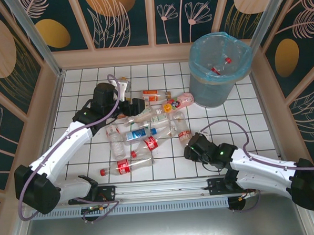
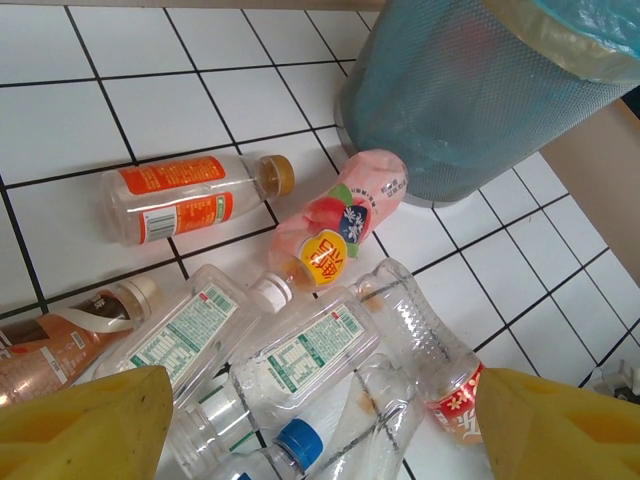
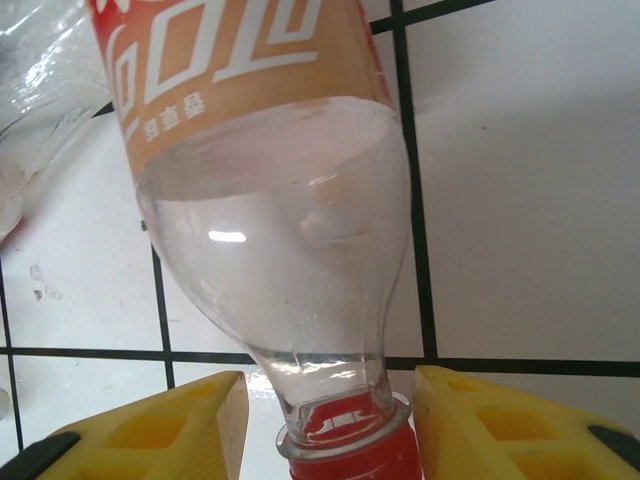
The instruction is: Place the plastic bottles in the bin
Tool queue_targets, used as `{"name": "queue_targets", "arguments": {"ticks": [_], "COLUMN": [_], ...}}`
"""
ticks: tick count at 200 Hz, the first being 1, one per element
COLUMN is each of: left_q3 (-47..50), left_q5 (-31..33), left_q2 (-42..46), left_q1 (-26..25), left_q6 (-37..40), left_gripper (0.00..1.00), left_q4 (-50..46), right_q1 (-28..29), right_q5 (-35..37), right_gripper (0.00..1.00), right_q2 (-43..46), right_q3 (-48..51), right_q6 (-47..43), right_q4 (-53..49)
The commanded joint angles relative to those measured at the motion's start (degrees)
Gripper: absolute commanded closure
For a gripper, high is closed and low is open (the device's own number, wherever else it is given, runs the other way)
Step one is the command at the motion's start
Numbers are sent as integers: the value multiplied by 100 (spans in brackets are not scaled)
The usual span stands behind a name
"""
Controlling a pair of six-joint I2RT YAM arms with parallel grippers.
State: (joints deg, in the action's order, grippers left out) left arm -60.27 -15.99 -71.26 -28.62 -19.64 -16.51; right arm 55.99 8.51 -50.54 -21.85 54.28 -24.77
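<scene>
top: overhead, looking down | left wrist: near, slanting at bin (image 1: 211, 88) (image 2: 450, 110), shared with top | right wrist: closest

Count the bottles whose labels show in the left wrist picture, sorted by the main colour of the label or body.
Orange-label bottle: 1
Pink bottle: 1
Green-and-white-label bottles: 2
Red-label bottle: 1
Brown bottle: 1
Total: 6

the white-shelled, black-jointed left arm (image 1: 64, 148) and matching right arm (image 1: 260, 170) each had a purplish cable (image 1: 117, 97) looping off it. left fingers (image 2: 85, 425) were blocky bright yellow plastic, right fingers (image 3: 150, 430) same but with moulded pockets.
</scene>
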Motion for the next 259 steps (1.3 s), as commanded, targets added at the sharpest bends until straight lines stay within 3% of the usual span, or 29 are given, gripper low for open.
{"name": "queue_targets", "arguments": {"ticks": [1,27,84,136,164,202,238,250,259], "left_q3": [33,15,-70,-439,-577,-564,577,941,969], "left_q5": [52,52,52,122,60,481,-899,-1159,-1155], "left_q2": [131,131,60,25,135,660,1587,1800,1835], "left_q1": [-10,-7,-10,-7,-11,-105,-168,-179,-189], "left_q6": [-11,-22,-22,71,600,2973,6547,7705,8164], "left_gripper": [20,20,20,20,21,15,2,2,1], "left_q4": [113,113,98,126,405,1203,2300,2290,2072], "right_q1": [42,44,42,53,54,45,-199,-347,-471], "right_q5": [-148,-111,-113,-177,-560,-1489,-2587,-2876,-3048], "right_gripper": [49,49,72,95,97,97,99,100,100], "right_q2": [96,141,194,436,658,433,77,30,15], "right_q3": [184,284,187,-1083,-1883,-2755,-3149,-3228,-3268], "right_q6": [-62,36,-119,-85,-103,-594,-962,-1000,-1029], "right_q4": [270,313,236,-1421,-2109,-2098,-1461,-1354,-1320]}}
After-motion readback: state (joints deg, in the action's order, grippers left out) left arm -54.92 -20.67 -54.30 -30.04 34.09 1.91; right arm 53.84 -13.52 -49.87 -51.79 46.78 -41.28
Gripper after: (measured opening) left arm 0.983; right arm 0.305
